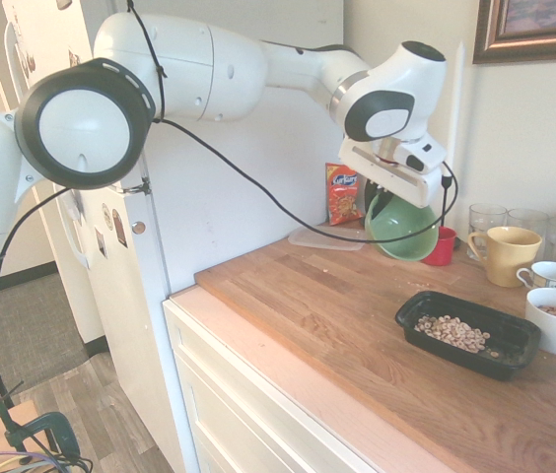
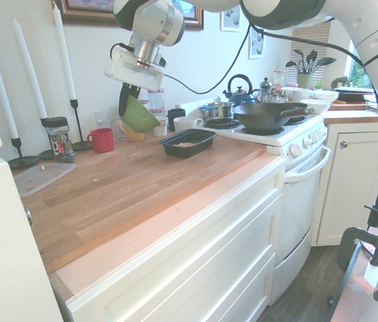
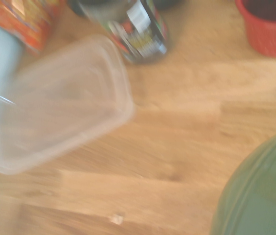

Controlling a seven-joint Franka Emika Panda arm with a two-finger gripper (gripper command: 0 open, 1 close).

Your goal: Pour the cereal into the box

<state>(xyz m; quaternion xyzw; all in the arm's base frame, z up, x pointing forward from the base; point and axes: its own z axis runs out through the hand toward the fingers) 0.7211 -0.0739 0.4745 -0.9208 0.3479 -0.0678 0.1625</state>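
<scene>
The tool [image 2: 128, 100] is closed on the rim of the green bowl [image 2: 139, 117], which hangs tilted above the tabletop [image 1: 288, 286]. In the first exterior view the box [image 1: 501, 367] lies at about five o'clock from the bowl, with the cereal [image 1: 452, 333] spread over part of its floor. The bowl is clear of the box, so I judge the pouring to be done and the step in hand to be putting the bowl away. The next move calls for levelling the bowl, lowering it onto the tabletop without knocking the red cup [image 1: 440, 246], then letting go.

The second exterior view shows the dark fingers at the rim, which the bowl largely hides in the first; it also shows the stove [image 2: 269, 137], at about three o'clock from the box. The first shows the orange snack bag [image 1: 343, 193], at about ten o'clock from the bowl, which the second does not. The blurred wrist view gives a closer look at the labelled jar [image 3: 140, 29] and a pale crumb [image 3: 117, 219] on the wood, but shows neither box nor cereal.
</scene>
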